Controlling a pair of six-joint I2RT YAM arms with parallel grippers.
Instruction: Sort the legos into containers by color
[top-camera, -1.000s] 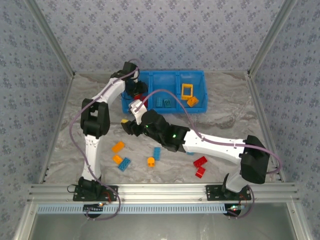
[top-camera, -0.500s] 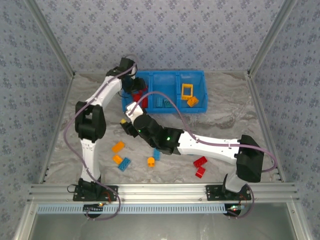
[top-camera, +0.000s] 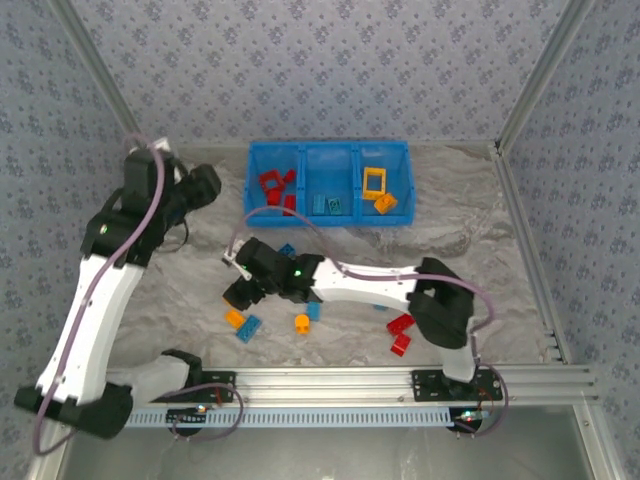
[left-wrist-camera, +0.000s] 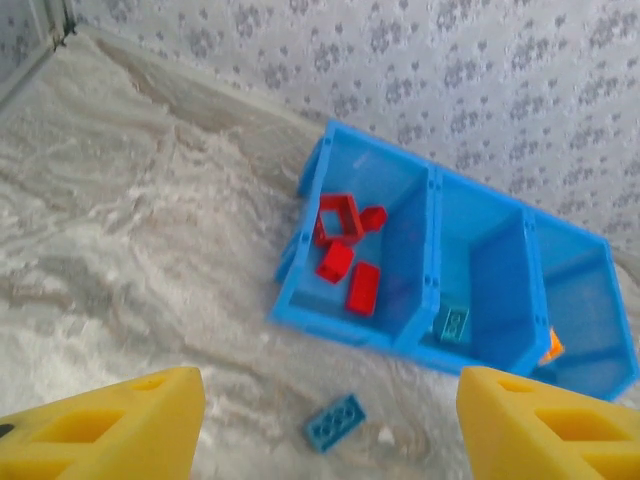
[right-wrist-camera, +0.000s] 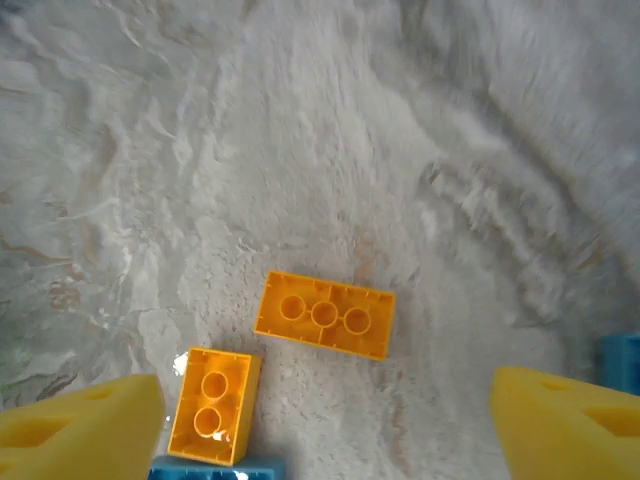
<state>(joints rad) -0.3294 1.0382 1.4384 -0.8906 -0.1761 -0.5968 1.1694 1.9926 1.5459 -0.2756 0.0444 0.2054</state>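
Looks roughly half done: red, blue and orange legos in separate compartments of the tray, several more loose on the table, left gripper and right gripper both gaping empty, the right above two orange bricks.

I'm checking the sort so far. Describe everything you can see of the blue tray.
The blue tray is one bright, glossy, plastic-looking rectangle, split by two walls into three oblong compartments. It sits flat on the far side of the marbled table. The left compartment holds red bricks, the middle one blue bricks, and the right one a yellow frame and an orange brick.
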